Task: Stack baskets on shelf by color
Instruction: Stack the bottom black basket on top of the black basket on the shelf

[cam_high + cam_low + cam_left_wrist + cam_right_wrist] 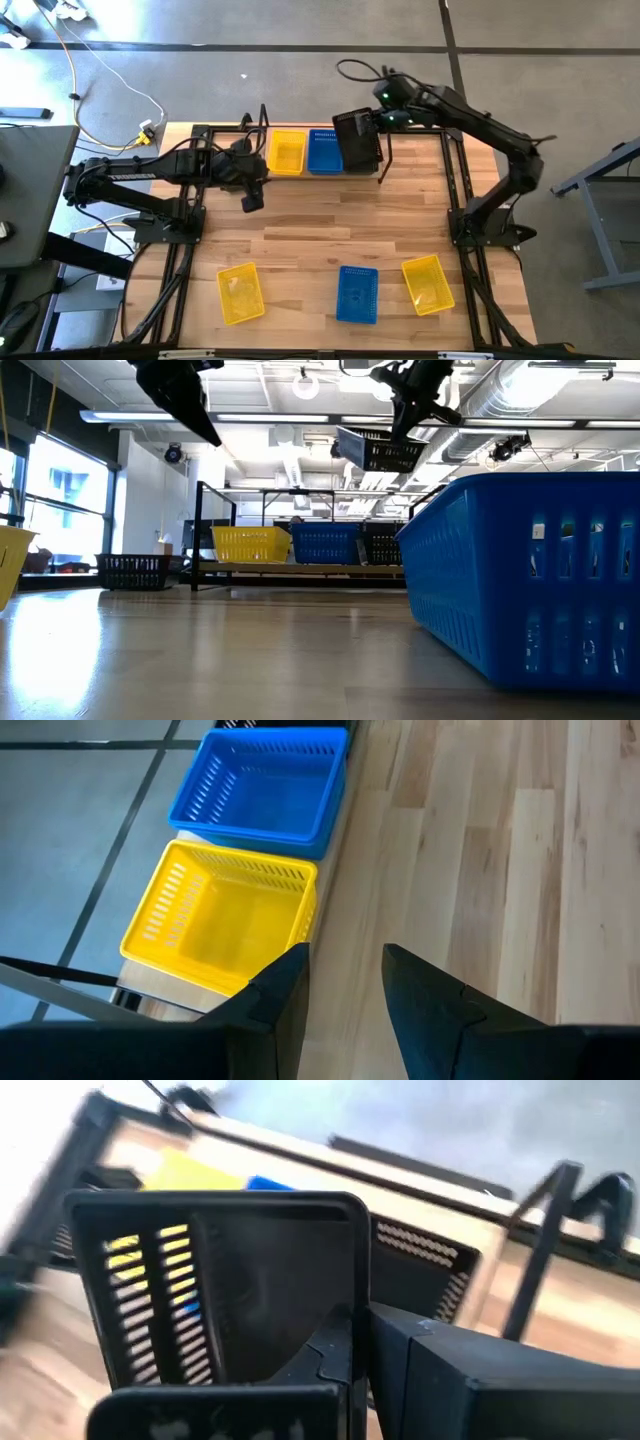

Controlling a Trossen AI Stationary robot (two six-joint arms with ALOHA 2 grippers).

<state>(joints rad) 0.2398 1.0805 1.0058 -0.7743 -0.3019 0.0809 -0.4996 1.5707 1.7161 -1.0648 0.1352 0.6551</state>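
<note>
The right gripper (372, 128) is clenched on the rim of a black basket (357, 140), holding it tilted in the air above the right end of the shelf (262, 128), over another black basket (381, 544) sitting there. The left gripper (251, 197), fingers (430, 1005) parted and holding nothing, hangs over the table (320, 240) just in front of the shelf's yellow basket (286, 152), beside the blue basket (325, 151). Near the front table edge lie two yellow baskets (240, 293) (428, 283) with a blue one (357, 293) between them
</note>
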